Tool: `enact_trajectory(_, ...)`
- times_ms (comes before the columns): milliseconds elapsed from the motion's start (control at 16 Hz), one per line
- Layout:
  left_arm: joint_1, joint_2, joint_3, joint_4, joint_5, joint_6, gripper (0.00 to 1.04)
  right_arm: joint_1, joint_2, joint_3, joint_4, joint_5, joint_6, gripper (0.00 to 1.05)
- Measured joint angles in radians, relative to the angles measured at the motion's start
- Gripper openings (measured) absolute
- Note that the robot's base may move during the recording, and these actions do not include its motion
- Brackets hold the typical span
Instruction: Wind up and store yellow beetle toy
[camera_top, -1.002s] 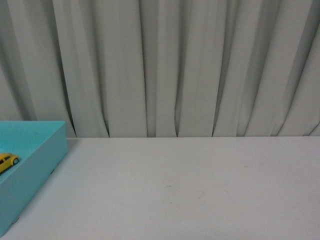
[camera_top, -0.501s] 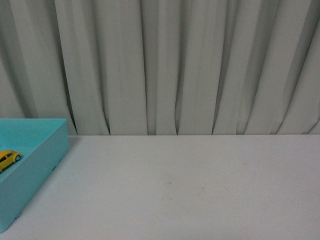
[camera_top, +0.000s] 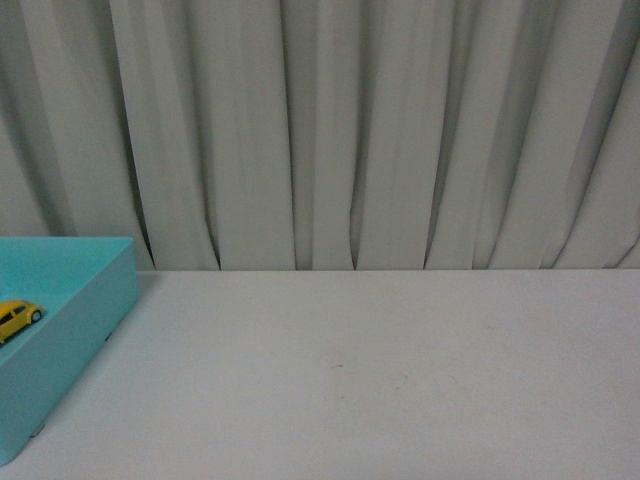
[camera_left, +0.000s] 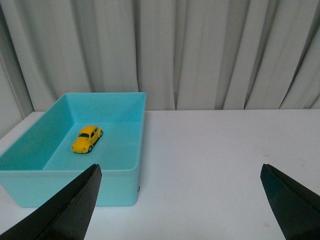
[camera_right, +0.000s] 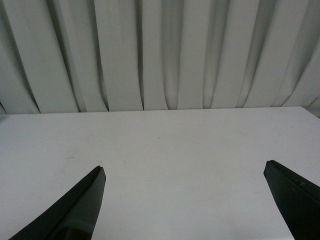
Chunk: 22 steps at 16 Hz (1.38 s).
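The yellow beetle toy (camera_left: 86, 138) stands on its wheels on the floor of a turquoise box (camera_left: 122, 177), toward the box's back half. In the front view only part of the yellow beetle toy (camera_top: 17, 318) shows at the left edge, inside the same box (camera_top: 75, 345). My left gripper (camera_left: 180, 168) is open and empty, pulled back from the box, with its black fingertips (camera_left: 75, 202) spread wide over the table in front of the box. My right gripper (camera_right: 183, 168) is open too, over bare white tabletop, holding nothing. Neither arm shows in the front view.
A white table (camera_top: 380, 380) runs back to a pleated grey-white curtain (camera_top: 350, 130). The turquoise box occupies the table's left end. Faint scuff marks (camera_top: 336, 366) dot the tabletop near the middle.
The front view shifted slightly between one second ago and half a second ago; since then nothing has moved. The toy stays in the box.
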Motion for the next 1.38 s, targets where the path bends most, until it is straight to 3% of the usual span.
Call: enact_trajectory(1377, 0.0, 0.0, 0.0, 0.0, 0.001, 0.0, 0.98, 0.0, 0.0, 0.0, 0.002, 0.0, 0.0, 0.98)
